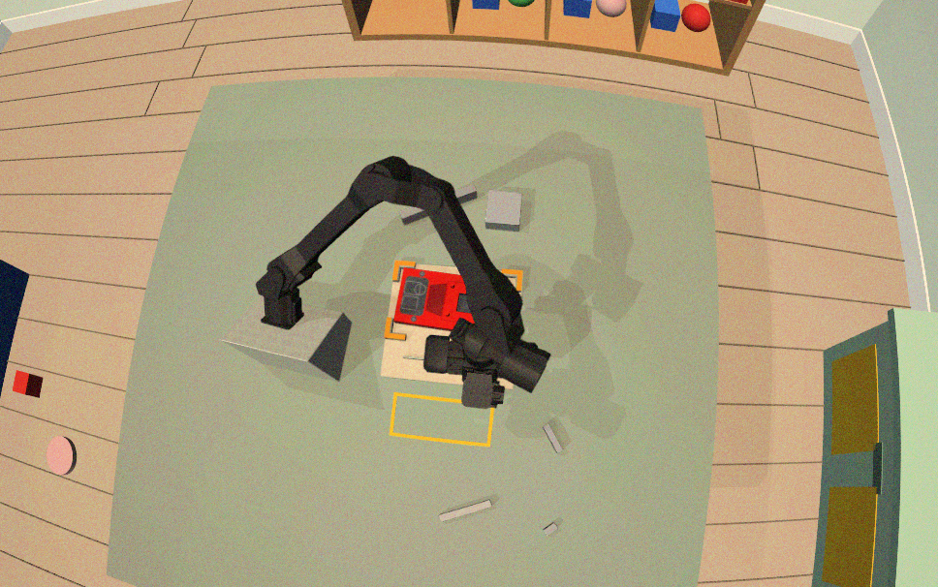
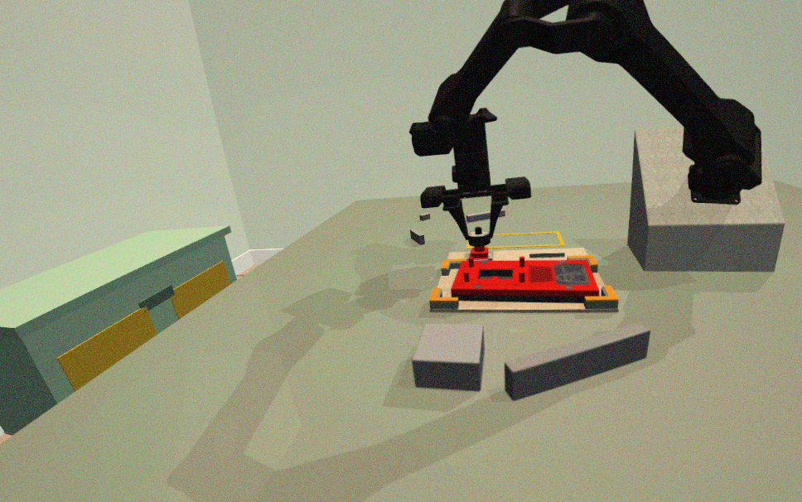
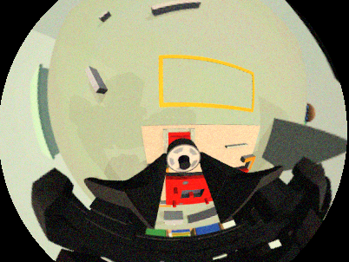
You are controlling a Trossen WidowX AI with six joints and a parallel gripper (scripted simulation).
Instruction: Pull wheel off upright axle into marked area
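Observation:
The wheel (image 2: pixel 478 238) (image 3: pixel 174 159) is a dark tyre with a light spoked rim. It sits around the upright axle (image 2: pixel 478 229) (image 3: pixel 184 161), whose black tip stands out above the wheel. A red mount (image 2: pixel 478 254) (image 3: pixel 179 136) is under it. My gripper (image 2: pixel 478 238) (image 3: pixel 182 155) points down and is shut on the wheel, one finger on each side. In the top view the arm hides the fingers and wheel. The marked area is a yellow outline (image 1: pixel 440 441) (image 2: pixel 561 238) (image 3: pixel 161 82) on the table, beside the board; nothing lies in it.
A pale board (image 1: pixel 415 353) (image 3: pixel 208 134) carries a red chassis (image 1: pixel 437 300) (image 2: pixel 526 290) with pegs, between orange corner brackets. A grey block (image 1: pixel 504 208) (image 2: pixel 447 346) and a long bar (image 2: pixel 580 362) lie behind it. Small bars (image 1: pixel 551 439) (image 1: pixel 465 510) lie beyond the outline.

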